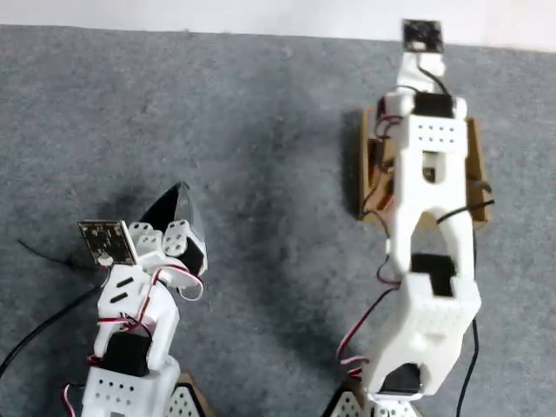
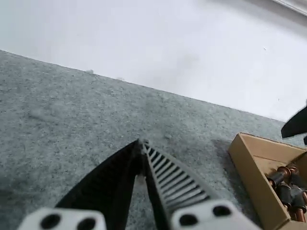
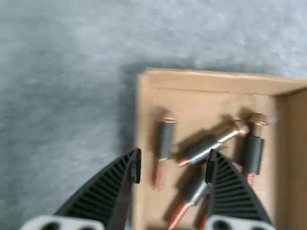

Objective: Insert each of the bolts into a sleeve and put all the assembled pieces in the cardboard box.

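The high view looks steeply down on the grey mat (image 1: 243, 130) from above the arms' bases. The left wrist view sits low, sighting along the left gripper (image 2: 142, 146) across the mat toward a white surface (image 2: 182, 43) — the cardboard box (image 2: 249, 165) at its edge. The right wrist view hangs close over that box (image 3: 206, 79), looking almost straight down past the right gripper (image 3: 173, 163). All three views share the box (image 1: 367, 174).
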